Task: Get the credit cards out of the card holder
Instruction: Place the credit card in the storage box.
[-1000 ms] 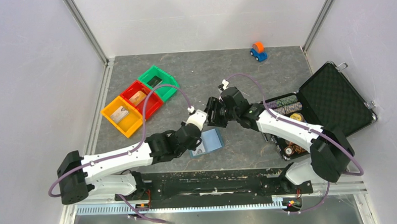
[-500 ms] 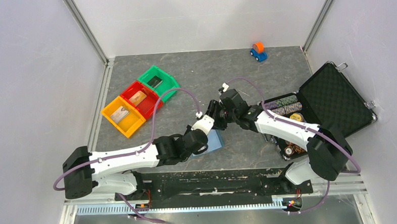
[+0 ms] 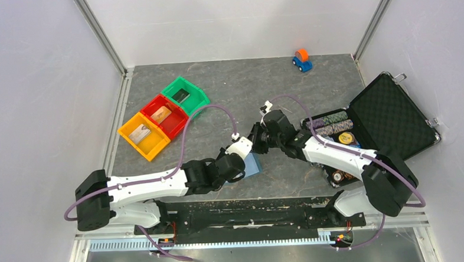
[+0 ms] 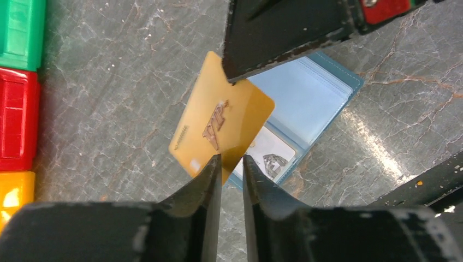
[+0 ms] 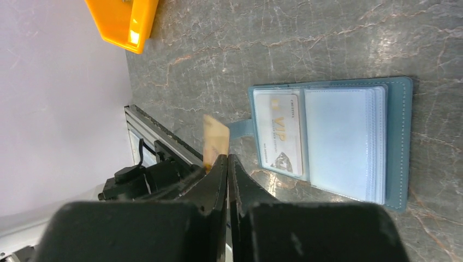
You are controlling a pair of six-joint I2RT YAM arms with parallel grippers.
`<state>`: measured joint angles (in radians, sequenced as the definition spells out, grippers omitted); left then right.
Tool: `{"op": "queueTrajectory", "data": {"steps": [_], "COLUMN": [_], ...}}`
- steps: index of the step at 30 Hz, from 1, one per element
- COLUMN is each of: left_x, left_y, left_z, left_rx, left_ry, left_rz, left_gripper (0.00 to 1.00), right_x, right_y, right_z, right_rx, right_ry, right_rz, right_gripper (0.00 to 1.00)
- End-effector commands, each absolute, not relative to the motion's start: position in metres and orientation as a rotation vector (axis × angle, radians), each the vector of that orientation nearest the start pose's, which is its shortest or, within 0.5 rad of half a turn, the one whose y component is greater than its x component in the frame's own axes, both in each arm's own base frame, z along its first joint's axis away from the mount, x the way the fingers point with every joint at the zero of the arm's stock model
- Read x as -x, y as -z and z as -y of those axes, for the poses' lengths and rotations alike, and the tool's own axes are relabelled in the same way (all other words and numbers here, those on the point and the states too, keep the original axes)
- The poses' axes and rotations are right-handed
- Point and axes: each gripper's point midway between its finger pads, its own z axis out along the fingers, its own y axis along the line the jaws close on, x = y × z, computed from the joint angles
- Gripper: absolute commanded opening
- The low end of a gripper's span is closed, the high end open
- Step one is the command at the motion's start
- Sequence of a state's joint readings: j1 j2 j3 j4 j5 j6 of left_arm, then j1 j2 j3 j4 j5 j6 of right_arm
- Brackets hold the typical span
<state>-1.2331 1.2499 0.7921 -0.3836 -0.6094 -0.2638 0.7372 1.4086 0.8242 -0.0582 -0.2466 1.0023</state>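
The card holder (image 3: 255,165) lies open on the table, slate blue with light blue pockets (image 4: 311,98) (image 5: 349,142). A whitish credit card (image 4: 270,155) (image 5: 278,131) sits in one of its pockets. A gold credit card (image 4: 221,123) (image 5: 215,139) hangs above the holder. My right gripper (image 5: 227,158) is shut on that card's edge; its black fingers (image 4: 284,33) pinch the card's top corner. My left gripper (image 4: 232,164) stands slightly open with the card's lower corner loose in the gap. Both grippers meet over the holder's left side (image 3: 251,146).
Green (image 3: 200,96), red (image 3: 179,122) and yellow (image 3: 153,151) bins stand in a row at the left, each with something inside. An open black foam-lined case (image 3: 394,118) with poker chips (image 3: 332,122) stands at the right. A toy car (image 3: 301,59) is at the back.
My right gripper has come in and shut on the gold card. My left gripper, shut on that card before, has parted its jaws.
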Motion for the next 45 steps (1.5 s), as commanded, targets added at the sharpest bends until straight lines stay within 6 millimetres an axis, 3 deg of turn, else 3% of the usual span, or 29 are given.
{"op": "queueTrajectory", "data": {"steps": [1,4,9,16,23,36,45], "left_x": [-0.194,-0.188,-0.184,-0.196,-0.209,-0.207,-0.199], "left_y": [-0.149,-0.150,-0.162,-0.180,-0.208,-0.203,-0.212], "left_z": [0.259,0.256,0.249,0.244,0.242,0.245,0.258], "left_rx": [-0.678,-0.660,-0.585,-0.401,-0.261,-0.150,-0.120], "left_ry": [0.135,0.174,0.235,0.533,0.813,1.105,1.295], "left_rz": [-2.011,-2.029,-2.056,-2.164,-2.170,-2.160,-2.088], "left_gripper": [0.36,0.50,0.59,0.61,0.64,0.69,0.74], "right_x": [-0.242,-0.248,-0.252,-0.242,-0.232,-0.210,-0.206], "right_y": [-0.144,-0.145,-0.145,-0.168,-0.187,-0.219,-0.247], "right_z": [-0.315,-0.306,-0.292,-0.289,-0.285,-0.288,-0.276], "right_rx": [-0.120,-0.094,0.009,0.256,0.293,0.312,0.206], "right_ry": [-1.191,-1.151,-1.118,-1.166,-1.260,-1.464,-1.534], "right_rz": [-2.372,-2.331,-2.251,-2.042,-1.909,-1.759,-1.627], "right_gripper": [0.00,0.00,0.00,0.00,0.00,0.00,0.00]}}
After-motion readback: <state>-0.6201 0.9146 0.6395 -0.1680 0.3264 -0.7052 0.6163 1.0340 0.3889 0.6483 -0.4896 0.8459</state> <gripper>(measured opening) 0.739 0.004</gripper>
